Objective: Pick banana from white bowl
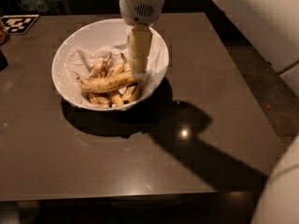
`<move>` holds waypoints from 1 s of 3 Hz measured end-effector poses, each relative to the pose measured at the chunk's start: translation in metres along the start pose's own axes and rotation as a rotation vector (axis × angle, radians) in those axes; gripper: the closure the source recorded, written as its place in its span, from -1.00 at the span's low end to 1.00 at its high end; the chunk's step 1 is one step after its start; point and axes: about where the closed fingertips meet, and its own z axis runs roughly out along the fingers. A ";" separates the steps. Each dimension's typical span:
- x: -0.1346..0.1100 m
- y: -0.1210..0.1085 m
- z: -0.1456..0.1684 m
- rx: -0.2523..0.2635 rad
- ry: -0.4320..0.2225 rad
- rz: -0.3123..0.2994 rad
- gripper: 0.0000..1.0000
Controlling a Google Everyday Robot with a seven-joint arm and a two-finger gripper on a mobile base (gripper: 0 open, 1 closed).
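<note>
The white bowl [74, 45], lined with crumpled white paper, stands on the dark table, left of centre at the back. The banana [105, 83], long, yellow with brown speckles, lies across a pile of smaller, browner bananas [108, 97] in the bowl. My gripper [138, 69] hangs down from the white wrist over the right part of the bowl, its tip at the banana's right end. I cannot tell whether it touches the banana.
The dark table [196, 69] has its front edge near the bottom of the view and its right edge beside a darker floor. A black-and-white marker tag [17, 23] lies at the back left corner. A dark object [2, 59] sits at the left edge.
</note>
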 end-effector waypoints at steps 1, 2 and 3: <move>-0.009 0.000 0.023 -0.057 -0.016 -0.004 -1.00; -0.008 0.007 0.030 -0.059 -0.006 0.034 -1.00; -0.014 0.006 0.029 -0.048 -0.042 0.016 -1.00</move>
